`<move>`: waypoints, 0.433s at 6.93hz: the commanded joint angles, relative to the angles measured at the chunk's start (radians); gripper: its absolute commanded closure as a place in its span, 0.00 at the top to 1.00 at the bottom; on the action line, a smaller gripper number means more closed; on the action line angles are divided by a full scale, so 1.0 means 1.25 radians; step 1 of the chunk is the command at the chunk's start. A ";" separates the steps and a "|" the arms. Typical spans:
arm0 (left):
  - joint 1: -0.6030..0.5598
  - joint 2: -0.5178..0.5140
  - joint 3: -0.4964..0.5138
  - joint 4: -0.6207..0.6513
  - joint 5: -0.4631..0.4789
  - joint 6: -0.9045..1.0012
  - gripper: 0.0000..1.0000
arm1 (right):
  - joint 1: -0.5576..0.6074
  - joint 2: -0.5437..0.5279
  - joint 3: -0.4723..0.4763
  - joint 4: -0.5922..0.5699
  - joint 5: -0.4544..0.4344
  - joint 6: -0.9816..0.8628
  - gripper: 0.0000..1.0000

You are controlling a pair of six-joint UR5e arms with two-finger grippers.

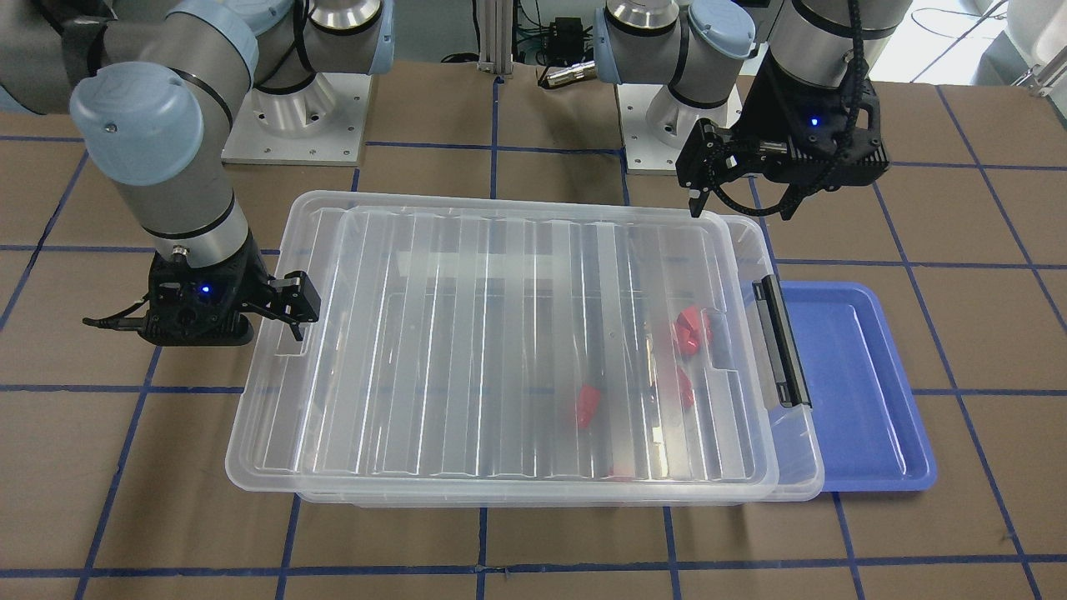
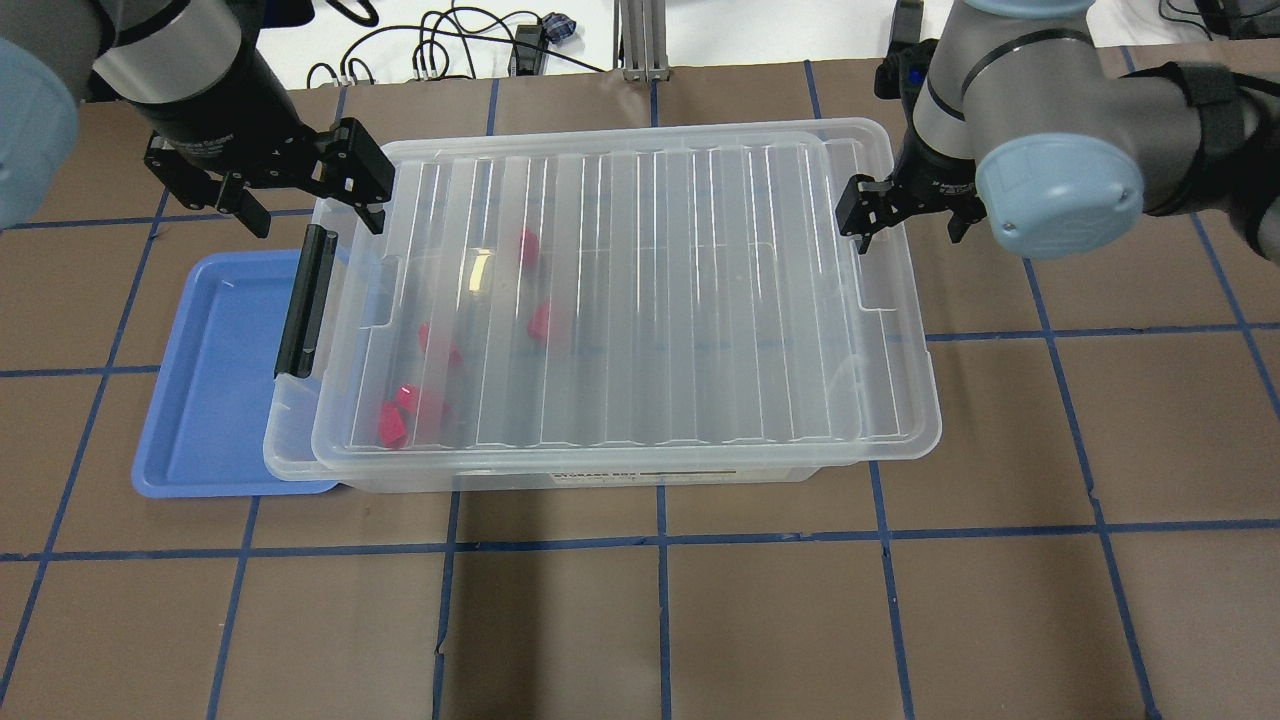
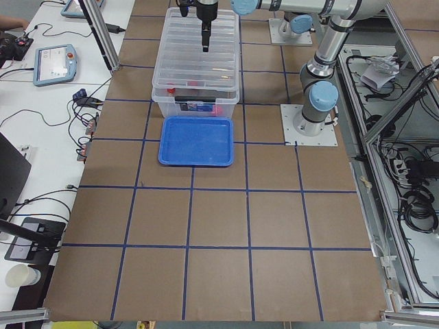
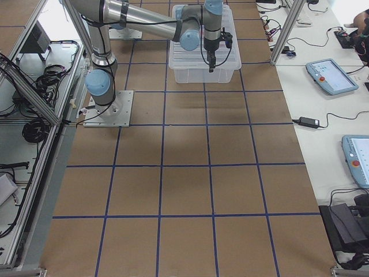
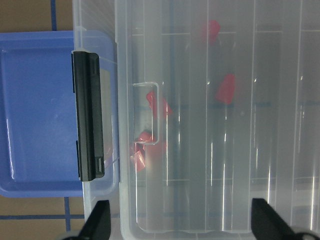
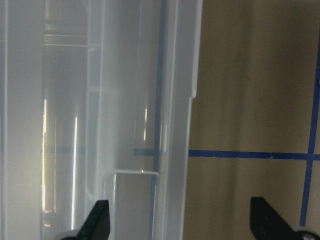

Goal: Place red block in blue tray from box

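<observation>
Above both ends of the box (image 2: pixel 640 300), upper left and right overhead, left gripper (image 5: pixel 182 222) and right gripper (image 6: pixel 181 220) gape wide, empty.

the left arm (image 1: pixel 821 37) and right arm (image 1: pixel 179 208) have silver-grey tubes and pale blue round joint caps (image 1: pixel 133 125). the left gripper (image 2: pixel 310 200) and right gripper (image 2: pixel 905 220) are black. a black ribbed cable (image 1: pixel 852 50) follows the left arm. the square silver base plates (image 1: pixel 342 142) carry screws.

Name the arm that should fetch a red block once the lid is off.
Left. The left gripper hovers open at the latch end of the box, where the red blocks lie under the lid, beside the blue tray. The right gripper is at the opposite end.
</observation>
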 commanded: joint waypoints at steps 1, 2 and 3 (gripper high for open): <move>0.000 -0.001 0.000 0.011 0.007 0.016 1.00 | -0.002 0.001 0.021 -0.024 -0.068 -0.003 1.00; 0.000 0.001 -0.001 0.011 0.007 0.015 1.00 | -0.002 0.001 0.025 -0.030 -0.126 -0.004 1.00; 0.000 0.002 -0.001 0.010 0.009 0.015 1.00 | -0.003 0.002 0.025 -0.034 -0.131 -0.005 1.00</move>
